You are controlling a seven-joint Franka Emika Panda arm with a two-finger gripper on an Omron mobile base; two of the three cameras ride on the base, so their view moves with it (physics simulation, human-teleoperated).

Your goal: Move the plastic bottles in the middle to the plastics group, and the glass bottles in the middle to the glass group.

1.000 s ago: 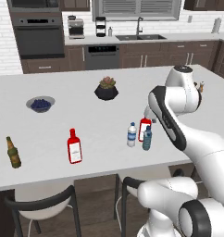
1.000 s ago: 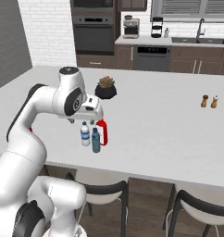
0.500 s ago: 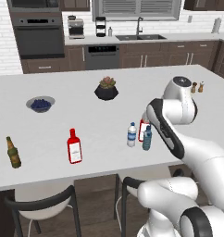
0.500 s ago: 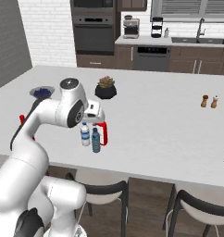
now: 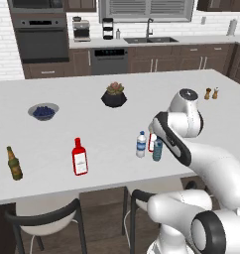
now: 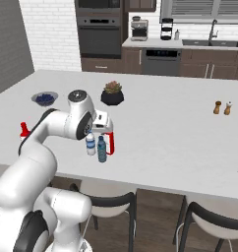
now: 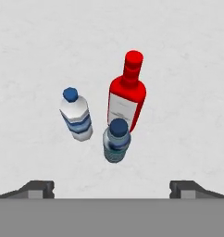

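Since a second ago the arm has folded its upper links lower and further toward the bench's near edge, bringing the hand over the three middle bottles; none of the bottles has shifted. From the hand camera the claw (image 7: 112,189) looks straight down, its fingertips (image 7: 39,189) spread wide with nothing between them.

Directly below the claw stands the blue-teal bottle (image 7: 116,140), upright, just beside the red bottle (image 7: 126,99) that stands beyond it. The clear bottle (image 7: 76,115) with its blue label stands to one side of these two, a little apart. In the left base view the same trio sits below the arm's hand: clear bottle (image 5: 141,144), blue-teal bottle (image 5: 157,149), and the red one partly hidden by the arm.

Well away from the claw, a second red bottle (image 5: 79,157) and the olive-brown bottle (image 5: 13,163) stand on the white bench (image 5: 62,124). Further off, a bowl (image 5: 43,110) holds dark blue berries and a dark pot (image 5: 114,97) holds a small plant.
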